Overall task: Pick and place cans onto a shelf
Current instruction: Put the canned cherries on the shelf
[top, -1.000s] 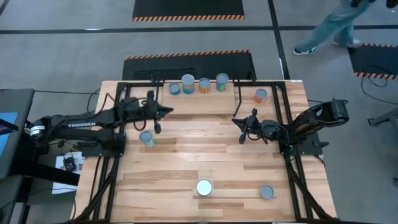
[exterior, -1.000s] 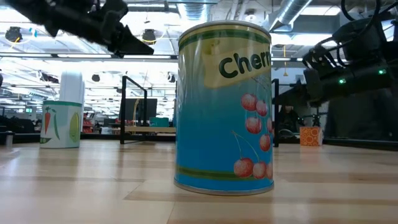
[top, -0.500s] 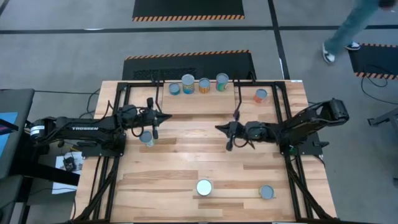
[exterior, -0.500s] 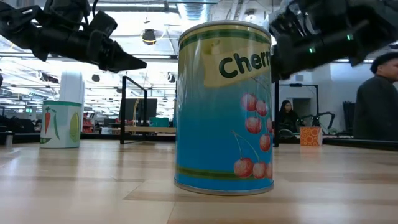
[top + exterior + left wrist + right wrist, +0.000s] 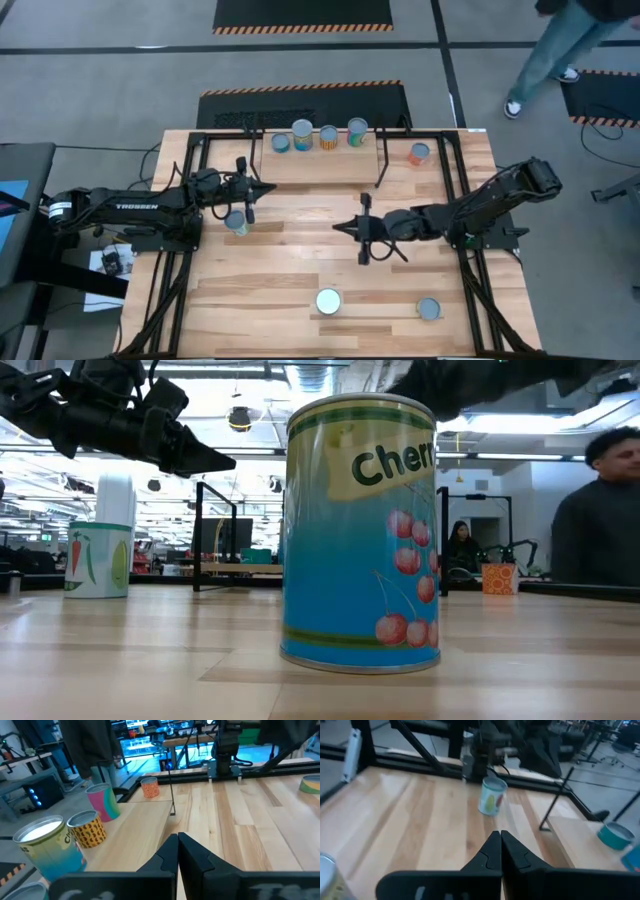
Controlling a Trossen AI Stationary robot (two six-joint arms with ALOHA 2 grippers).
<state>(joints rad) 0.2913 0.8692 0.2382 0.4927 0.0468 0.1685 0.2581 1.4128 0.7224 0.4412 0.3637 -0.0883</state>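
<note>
high view: the shelf, a light plank on black legs, runs left to right in the upper middle of the frame. four cans stand on it, silvery tops up: a teal can, a pale blue can, a yellow can and a green-pink can. an orange can stands to their right, a vegetable can at centre left on the tabletop, and a cherry can and a small teal can stand low in the frame. the left tool, clenched and empty, points right above the vegetable can. the right tool, clenched and empty, points left at mid-frame.

low view: the cherry can stands upright, filling the centre; the vegetable can stands upright at far left.

left wrist view: fingers pressed together, holding nothing.

right wrist view: fingers pressed together, aimed at the vegetable can.
</note>
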